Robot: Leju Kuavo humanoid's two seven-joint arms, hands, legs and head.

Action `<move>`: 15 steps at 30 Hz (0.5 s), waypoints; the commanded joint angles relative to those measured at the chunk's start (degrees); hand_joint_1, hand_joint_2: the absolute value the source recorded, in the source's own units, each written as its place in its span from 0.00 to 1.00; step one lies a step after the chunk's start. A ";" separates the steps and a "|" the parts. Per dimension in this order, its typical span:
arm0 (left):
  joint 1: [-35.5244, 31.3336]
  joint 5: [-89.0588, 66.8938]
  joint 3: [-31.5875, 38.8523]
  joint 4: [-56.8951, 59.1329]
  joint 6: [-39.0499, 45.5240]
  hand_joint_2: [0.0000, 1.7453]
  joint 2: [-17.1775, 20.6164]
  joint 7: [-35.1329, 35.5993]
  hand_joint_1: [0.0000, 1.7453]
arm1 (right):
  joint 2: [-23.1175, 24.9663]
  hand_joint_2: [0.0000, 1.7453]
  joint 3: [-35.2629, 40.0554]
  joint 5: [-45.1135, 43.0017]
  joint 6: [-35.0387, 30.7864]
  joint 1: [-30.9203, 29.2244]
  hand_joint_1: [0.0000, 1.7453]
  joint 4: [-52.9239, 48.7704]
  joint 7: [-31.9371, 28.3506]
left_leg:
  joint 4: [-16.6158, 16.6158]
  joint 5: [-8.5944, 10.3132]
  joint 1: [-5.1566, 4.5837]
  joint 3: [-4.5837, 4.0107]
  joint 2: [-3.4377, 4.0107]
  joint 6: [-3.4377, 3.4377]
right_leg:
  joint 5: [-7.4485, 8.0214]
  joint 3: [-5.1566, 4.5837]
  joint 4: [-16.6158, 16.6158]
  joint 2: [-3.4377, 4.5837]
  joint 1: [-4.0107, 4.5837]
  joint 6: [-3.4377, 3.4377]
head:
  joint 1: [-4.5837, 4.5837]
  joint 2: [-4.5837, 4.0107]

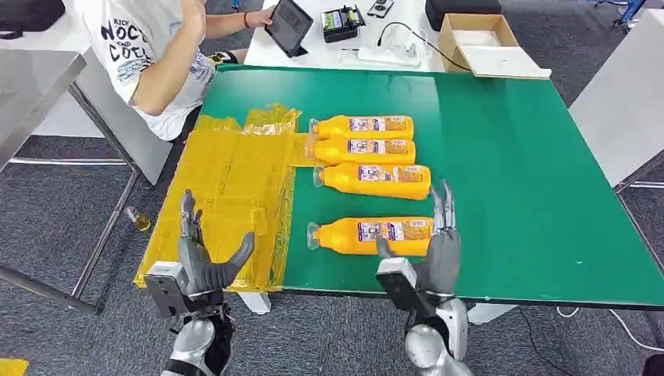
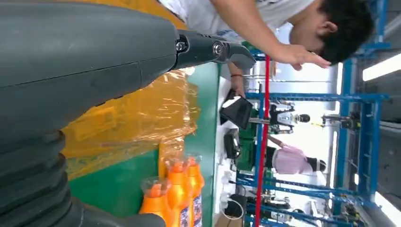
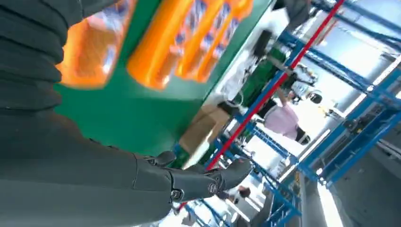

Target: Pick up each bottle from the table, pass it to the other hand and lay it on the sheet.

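Head view looks down on a green bench [image 1: 501, 157] with a crinkled yellow sheet [image 1: 227, 196] spread over its left part. Four orange bottles lie on their sides on the green surface just beside the sheet's right edge, caps pointing toward the sheet. Three of them form a tight row: the far bottle [image 1: 364, 125], the second bottle [image 1: 366, 150] touching it, and the third bottle [image 1: 376, 179] just beside that one. The near bottle [image 1: 368, 233] lies apart from the row, close to the bench's front edge.

The right hand [image 1: 438, 251] stands upright at the front edge, higher than the near bottle; its fingers [image 1: 445, 207] are straight, pointing up and apart from the thumb, and hold nothing. Whether it touches the bottle cannot be told. The left hand [image 1: 205, 254] hovers over the near corner of the sheet, palm turned inward, fingers and thumb spread wide, empty.

Beyond the far left corner of the bench a person [image 1: 156, 55] in a white printed shirt sits holding a tablet [image 1: 288, 26]. Past the bench's far edge a white table carries a cardboard box [image 1: 479, 39] and some small devices.
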 commanded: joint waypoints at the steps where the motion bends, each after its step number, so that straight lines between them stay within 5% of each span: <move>1: -3.34 -2.27 -0.38 6.51 -0.28 1.00 1.66 0.31 0.00 | -6.43 1.00 -1.08 4.74 6.02 -7.84 0.00 9.33 4.91 | -0.11 -0.02 -0.02 0.26 0.06 0.09 | -0.01 0.27 -0.12 -0.05 0.02 -0.09 | 0.02 0.00; 6: -3.54 -3.60 0.82 7.13 -1.84 1.00 1.67 0.87 0.00 | -10.24 1.00 2.63 6.89 17.89 -12.62 0.00 16.68 10.99 | -0.16 -0.08 -0.04 0.45 0.19 0.13 | -0.04 0.42 -0.17 0.04 0.02 -0.12 | 0.00 0.00; 15: -3.68 -4.43 1.47 9.24 -3.14 1.00 1.77 0.59 0.00 | -10.22 1.00 5.50 0.32 27.33 -15.54 0.00 23.51 7.71 | -0.11 -0.03 -0.04 0.21 0.15 0.08 | 0.00 0.21 -0.10 0.05 0.01 -0.08 | 0.00 0.00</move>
